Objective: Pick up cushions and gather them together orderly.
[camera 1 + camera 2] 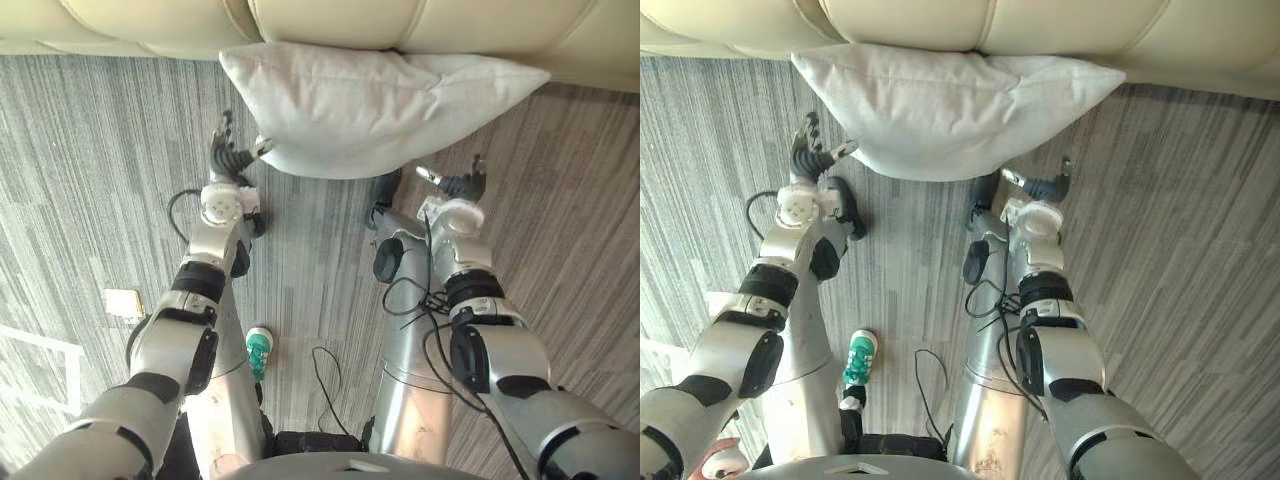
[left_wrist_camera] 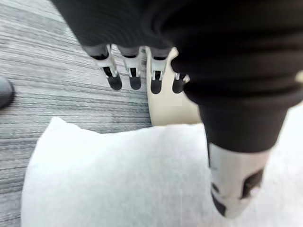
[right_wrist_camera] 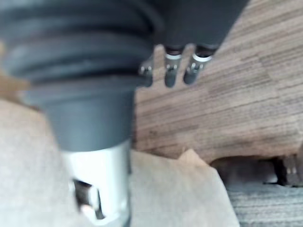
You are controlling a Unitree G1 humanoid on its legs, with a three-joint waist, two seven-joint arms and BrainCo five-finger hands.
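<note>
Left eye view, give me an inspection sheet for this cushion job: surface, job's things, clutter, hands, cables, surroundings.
Surface: grey striped carpet.
Job's things: one white cushion on the carpet, against the sofa front.
Clutter: small pale flat piece and a teal and white object on the carpet; cannot tell what either is.
Hands: left hand open beside the cushion's left corner; right hand open by its right lower edge; neither grasps it.
Cables: nothing seen beyond the robot's own.
Surroundings: cream padded sofa along the far side.
</note>
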